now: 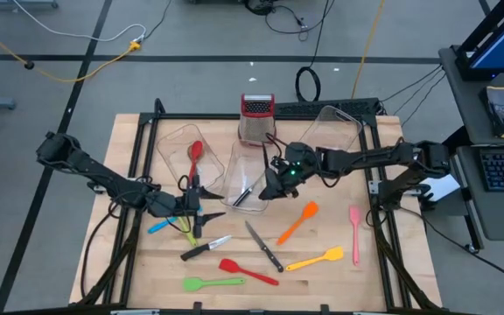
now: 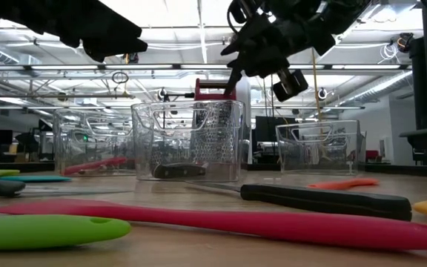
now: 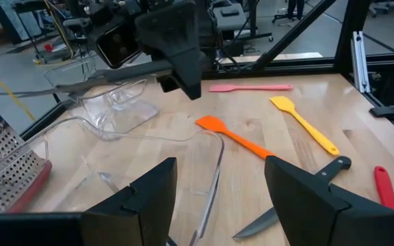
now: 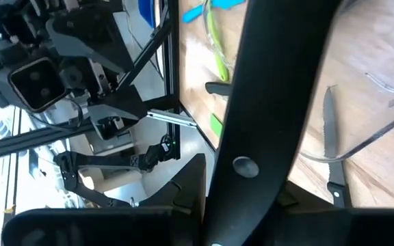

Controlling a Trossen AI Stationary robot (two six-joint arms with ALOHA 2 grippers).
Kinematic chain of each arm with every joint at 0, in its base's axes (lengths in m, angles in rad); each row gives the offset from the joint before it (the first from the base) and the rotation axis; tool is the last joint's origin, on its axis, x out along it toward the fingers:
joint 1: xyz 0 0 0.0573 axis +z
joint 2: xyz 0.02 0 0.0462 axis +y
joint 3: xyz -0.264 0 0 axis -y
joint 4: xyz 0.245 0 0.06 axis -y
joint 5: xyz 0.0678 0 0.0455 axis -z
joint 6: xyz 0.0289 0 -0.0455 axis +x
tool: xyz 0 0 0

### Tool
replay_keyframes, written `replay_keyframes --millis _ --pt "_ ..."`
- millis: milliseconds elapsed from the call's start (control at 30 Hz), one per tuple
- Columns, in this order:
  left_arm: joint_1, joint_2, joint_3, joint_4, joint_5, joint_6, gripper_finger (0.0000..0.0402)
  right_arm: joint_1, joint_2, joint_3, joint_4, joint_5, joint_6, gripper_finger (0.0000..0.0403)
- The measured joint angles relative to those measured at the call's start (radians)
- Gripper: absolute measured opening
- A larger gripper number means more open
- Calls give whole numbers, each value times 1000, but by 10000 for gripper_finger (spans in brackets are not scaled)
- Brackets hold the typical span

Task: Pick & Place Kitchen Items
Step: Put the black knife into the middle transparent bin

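Gripping a black-handled knife (image 4: 279, 102), the right end effector (image 1: 274, 185) hangs over the middle tub (image 1: 245, 179), seemingly so the knife can drop in beside another knife (image 2: 178, 170) lying there. Left of it, the left end effector (image 1: 191, 208) hovers with fingers (image 3: 149, 198) spread, empty, above the blue and green utensils (image 1: 173, 224). A red spoon (image 1: 194, 157) lies in the left tub (image 1: 175, 144). Other spatulas (image 1: 313, 229) and knives (image 1: 263, 247) lie nearer on the worktop (image 1: 129, 144).
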State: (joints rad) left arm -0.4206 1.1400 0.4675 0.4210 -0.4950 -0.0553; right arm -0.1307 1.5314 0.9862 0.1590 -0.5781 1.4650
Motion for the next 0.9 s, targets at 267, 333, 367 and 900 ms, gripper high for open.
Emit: replay_keyframes --millis 267,333,367,900 --pt "0 0 0 0 0 -1 223 50 98 132 -1 -73 -69 62" --pt "0 0 0 0 0 -1 223 62 152 186 7 -123 -92 62" --pt "0 0 0 0 0 -3 223 64 173 204 -6 -151 -95 62" --pt "0 1 1 -7 20 -6 223 10 257 236 -176 -190 -93 62"
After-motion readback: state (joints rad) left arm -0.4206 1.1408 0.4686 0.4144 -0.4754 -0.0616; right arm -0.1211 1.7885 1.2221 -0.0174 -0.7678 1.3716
